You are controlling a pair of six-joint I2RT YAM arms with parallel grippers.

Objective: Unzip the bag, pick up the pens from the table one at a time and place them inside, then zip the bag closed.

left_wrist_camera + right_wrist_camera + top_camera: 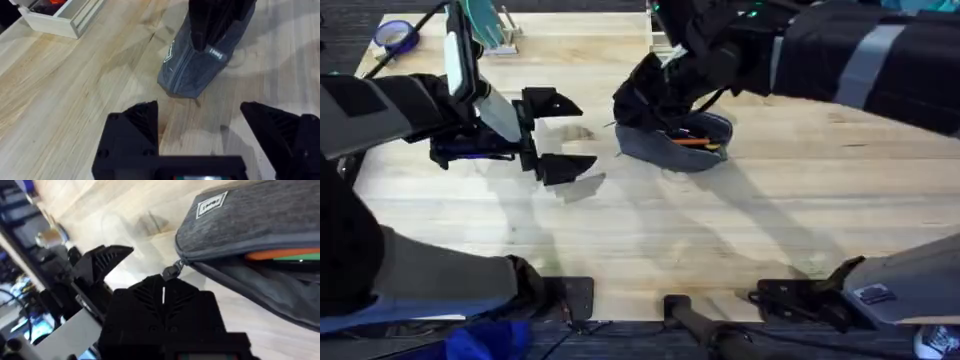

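Observation:
The blue-grey bag [692, 152] lies on the table [800, 200] right of centre, its mouth open. Orange pens [697, 142] lie inside it; in the right wrist view an orange pen [280, 255] and a green one show through the gap of the bag [260, 220]. My right gripper [635, 115] reaches across from the upper right to the bag's left end and is shut on the zipper pull [172, 271]. To the left of the bag [200, 65], my left gripper [558, 135] hovers open and holds nothing, its fingers [135, 125] spread wide.
A white tray [60, 17] stands at the back centre of the table, with a teal holder [485, 25] nearby. A purple tape roll [395, 35] lies at the far left corner. Bare wood stretches across the front of the table.

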